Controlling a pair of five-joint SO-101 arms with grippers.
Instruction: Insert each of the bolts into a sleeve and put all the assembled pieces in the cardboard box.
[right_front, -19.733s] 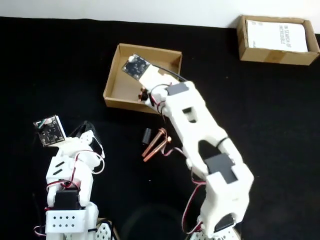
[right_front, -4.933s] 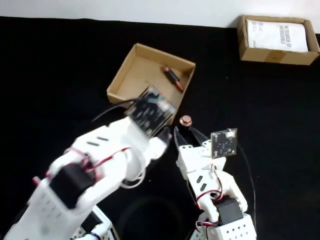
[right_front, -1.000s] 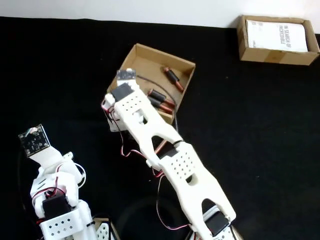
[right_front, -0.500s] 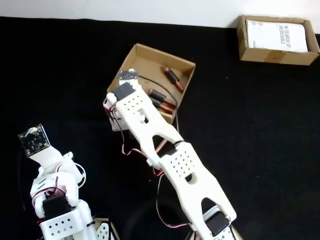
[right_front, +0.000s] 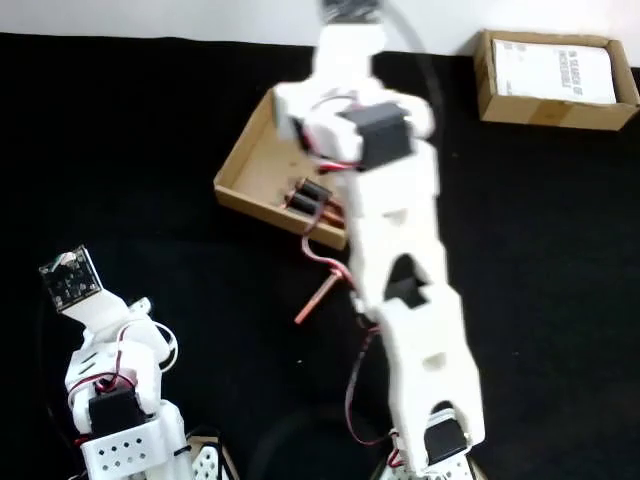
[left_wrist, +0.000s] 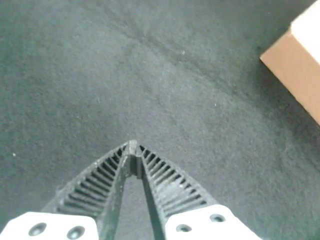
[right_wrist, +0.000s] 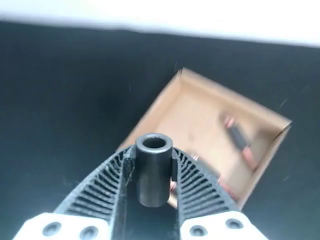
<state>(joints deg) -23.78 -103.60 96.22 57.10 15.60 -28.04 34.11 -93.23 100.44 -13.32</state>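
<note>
1. R gripper (right_wrist: 153, 151): we found its two ribbed fingers pinching a short black cylindrical sleeve (right_wrist: 153, 172), one finger per side, w/ the open bore end facing the wrist cam. The sleeve hung in the air over the open brown cardboard box (right_wrist: 197, 112), not touching it.

2. Box contents: in the R wrist view we saw one of the copper-and-black assembled pieces (right_wrist: 239, 136) lying on the box floor toward the far wall. More copper ends showed just beside the fingers, partly hidden. In the high view we noted two assembled pieces (right_front: 308, 197) side by side against the box wall nearest the arms.

3. R arm (right_front: 400, 250): it stood extended from the near table edge up across the cardboard box (right_front: 250, 165), covering part of it.

4. A loose, thin copper-coloured bolt (right_front: 317, 298) lay tilted on the black cloth table cover (right_front: 150, 130). Pos.: outside the box, near its closest wall, just beside the R arm.

5. L gripper (left_wrist: 133, 150): fingers were pressed together, tips touching, above bare cloth. A corner of the cardboard box (left_wrist: 300, 70) showed farther off. The L arm (right_front: 105, 380) sat folded at the near table edge, well apart from the box.

6. A second cardboard box (right_front: 505, 100) w/ a white printed paper sheet (right_front: 553, 72) inside sat at the far table corner, well apart from all task items.
</note>
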